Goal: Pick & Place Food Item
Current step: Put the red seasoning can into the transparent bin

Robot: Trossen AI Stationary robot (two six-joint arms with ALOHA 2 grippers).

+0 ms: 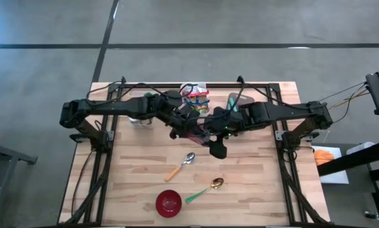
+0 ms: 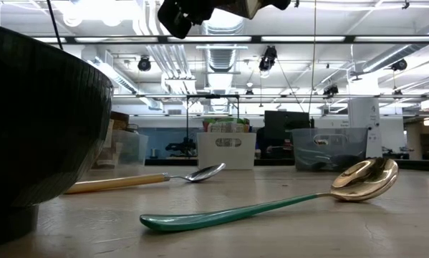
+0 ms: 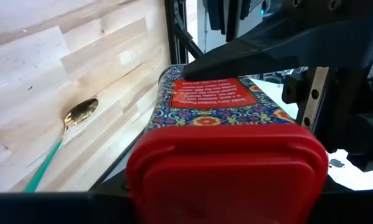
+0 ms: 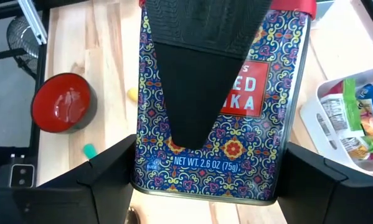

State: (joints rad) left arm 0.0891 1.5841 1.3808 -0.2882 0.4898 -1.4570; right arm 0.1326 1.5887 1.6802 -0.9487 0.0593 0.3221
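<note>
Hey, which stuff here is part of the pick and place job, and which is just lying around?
In the job:
spice tin, held above the table
left pincer
right pincer

Lying about:
white food basket
red bowl
wooden-handled spoon
green-handled spoon

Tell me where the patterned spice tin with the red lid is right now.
The spice tin is off the table near its middle, between the left tool and the right tool, just in front of the white snack basket in the high view.
</note>
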